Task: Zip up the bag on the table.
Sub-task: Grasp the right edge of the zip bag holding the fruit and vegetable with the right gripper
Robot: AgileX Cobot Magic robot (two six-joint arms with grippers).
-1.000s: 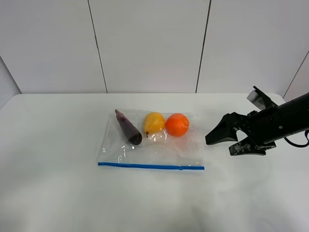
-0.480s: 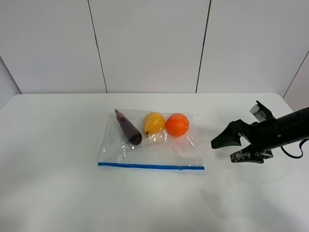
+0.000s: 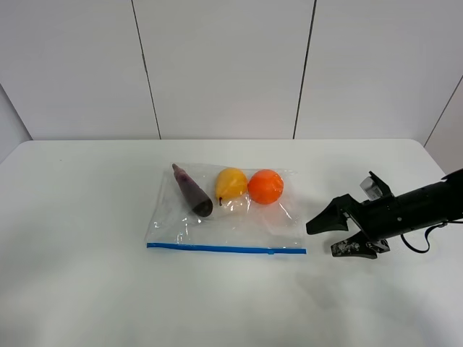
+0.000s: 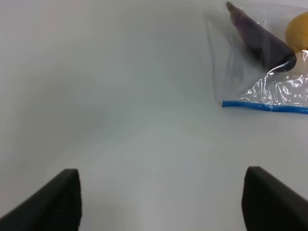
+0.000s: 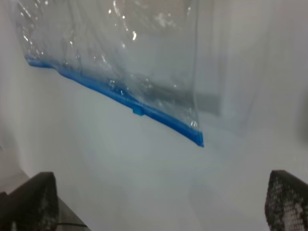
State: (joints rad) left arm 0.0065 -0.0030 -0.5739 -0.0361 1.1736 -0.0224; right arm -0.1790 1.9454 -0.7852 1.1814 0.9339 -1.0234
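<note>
The clear bag (image 3: 231, 220) lies flat on the white table (image 3: 87, 217). Its blue zipper strip (image 3: 217, 249) runs along the near edge, with a small slider (image 3: 271, 251) near the right end. An orange (image 3: 265, 186), a yellow pear (image 3: 231, 183) and a dark purple vegetable (image 3: 192, 190) show through it. My right gripper (image 3: 322, 241) is open, low over the table just right of the strip's right end. Its wrist view shows the strip (image 5: 120, 98), the slider (image 5: 138, 110) and the open gripper (image 5: 161, 207). My left gripper (image 4: 161, 202) is open, left of the bag's corner (image 4: 226, 103), and hidden from the high view.
White wall panels (image 3: 224, 65) stand behind the table's far edge. The right arm (image 3: 416, 206) reaches in from the right side, close to the tabletop. Nothing else lies on the table beside the bag.
My right gripper has dropped lower toward the table and come closer to the zipper strip's right end. The bag has not moved.
</note>
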